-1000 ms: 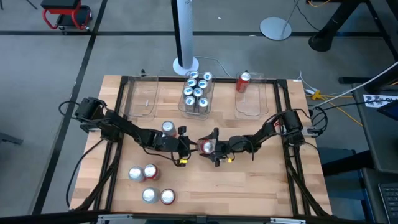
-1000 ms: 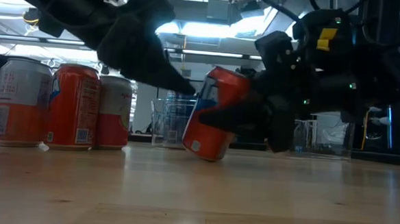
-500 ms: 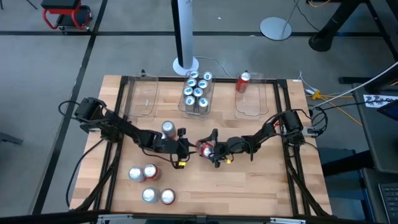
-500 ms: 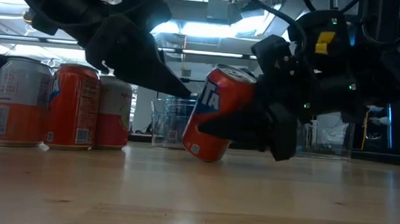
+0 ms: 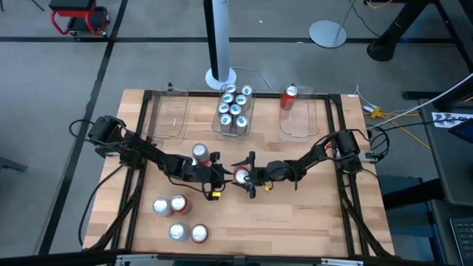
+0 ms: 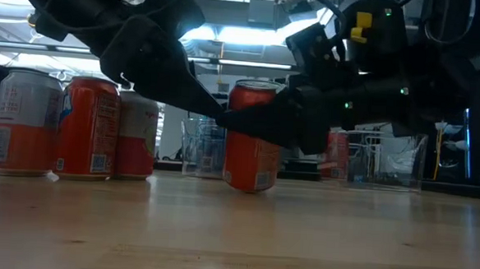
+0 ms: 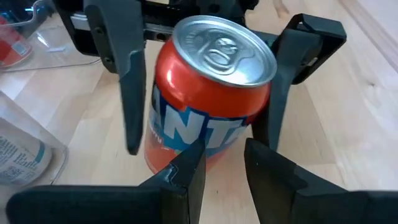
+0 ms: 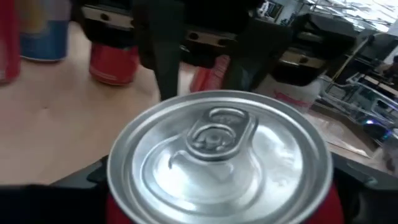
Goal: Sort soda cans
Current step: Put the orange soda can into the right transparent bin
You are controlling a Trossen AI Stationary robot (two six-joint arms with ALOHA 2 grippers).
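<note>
1. Tilted a second ago, orange can (image 6: 252, 135) now upright mid-tabletop (image 5: 310, 214), clamped in right hand (image 5: 244, 176).
2. Left hand (image 7: 221, 165) just beside can, fingers nearly together, gripping nothing.
3. Keep can vertical; back left hand clear first.
4. Carry toward right clear bin (image 5: 303, 118) holding the red can (image 5: 289, 96); probable destination.
</note>
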